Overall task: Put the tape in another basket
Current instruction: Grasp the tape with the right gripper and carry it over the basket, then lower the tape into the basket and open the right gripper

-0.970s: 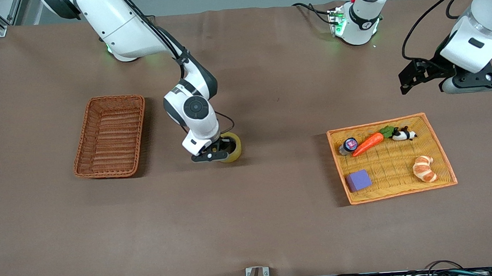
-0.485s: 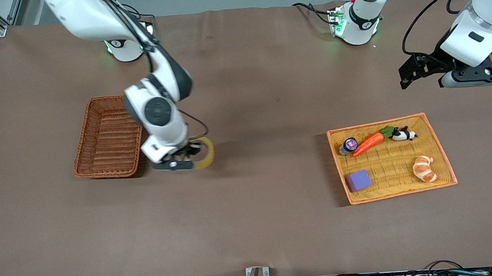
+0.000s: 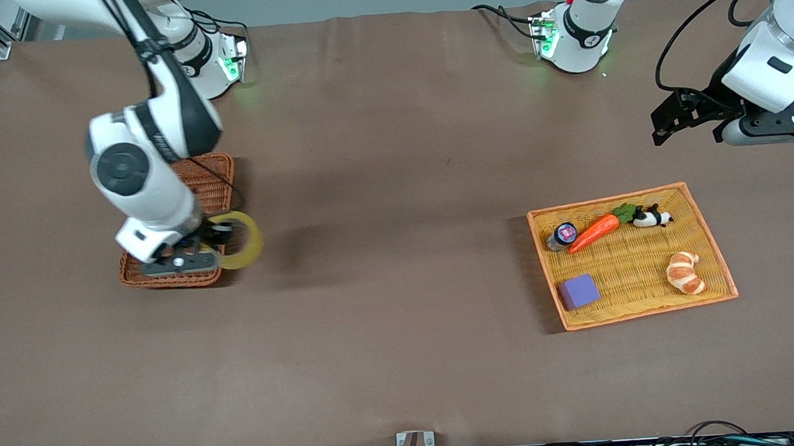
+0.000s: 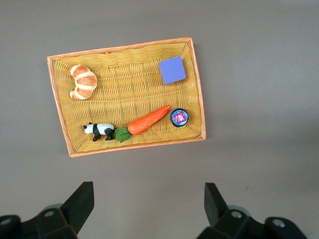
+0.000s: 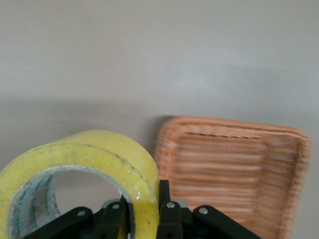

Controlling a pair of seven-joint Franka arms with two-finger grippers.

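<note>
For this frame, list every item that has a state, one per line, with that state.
tape: lifted, held upright at its wall by the right gripper.
right gripper: shut on the tape, over the basket's edge.
basket: on the table, nothing seen in it.
left gripper: open, holding nothing, waiting in the air.
tray: on the table, holding a carrot, a croissant, a purple block, a panda toy and a small round tin.

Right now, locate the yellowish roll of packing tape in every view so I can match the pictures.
Front view: the yellowish roll of packing tape hangs in the right claw, over the edge of the reddish-brown woven wicker basket.
Left wrist view: not in it.
Right wrist view: the tape fills the foreground, clamped in the claw.
Shared landmark: the basket, in the front and right wrist views.
</note>
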